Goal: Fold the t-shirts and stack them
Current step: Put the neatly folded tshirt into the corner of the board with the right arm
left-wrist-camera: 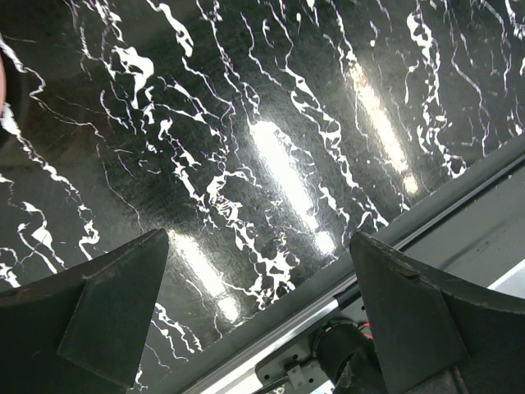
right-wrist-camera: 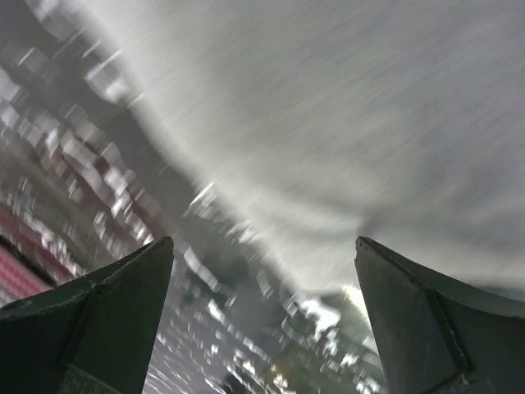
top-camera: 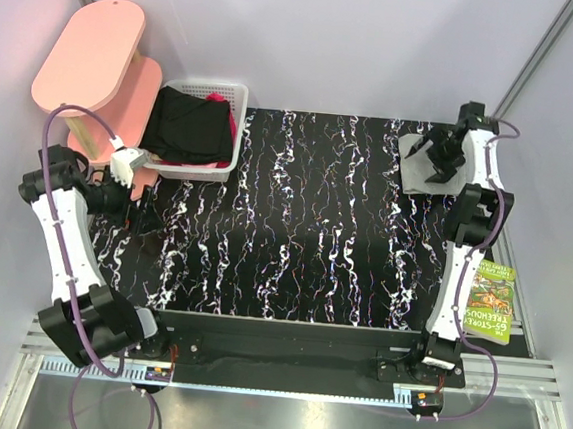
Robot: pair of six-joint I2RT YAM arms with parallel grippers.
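Item 1. Light grey short-sleeved t-shirt [top-camera: 416, 171] of soft cloth. It lies in a flat, compact shape at the far right corner of the black, white-veined marble-pattern table [top-camera: 296, 225]. In the right wrist view it fills the upper right as pale cloth [right-wrist-camera: 353, 115].

Item 2. Black garment [top-camera: 186, 125], bunched. It sits inside a white lattice plastic basket [top-camera: 232, 90] at the table's far left corner and spills over the rim.

Item 3. Magenta cloth [top-camera: 233, 127], a narrow strip showing at the black garment's right side within the same basket.

Item 4. Right gripper [top-camera: 440, 160] [right-wrist-camera: 262, 246], over the table's far right corner, directly above the grey shirt. The jaws are spread wide with nothing between them. The wrist picture is blurred, so contact with the cloth cannot be judged.

Item 5. Left gripper [top-camera: 148, 225] [left-wrist-camera: 258, 242], over the table's left side, just nearer than the basket. The jaws are spread fully and hold nothing; bare marbled surface and the table's edge with the rail beyond it show between the fingers.

Item 6. Pink rounded stool [top-camera: 89, 57] with an oblong top, beyond the table's far left corner.

Item 7. Green paperback book [top-camera: 490, 303], lying flat just off the table's right edge.
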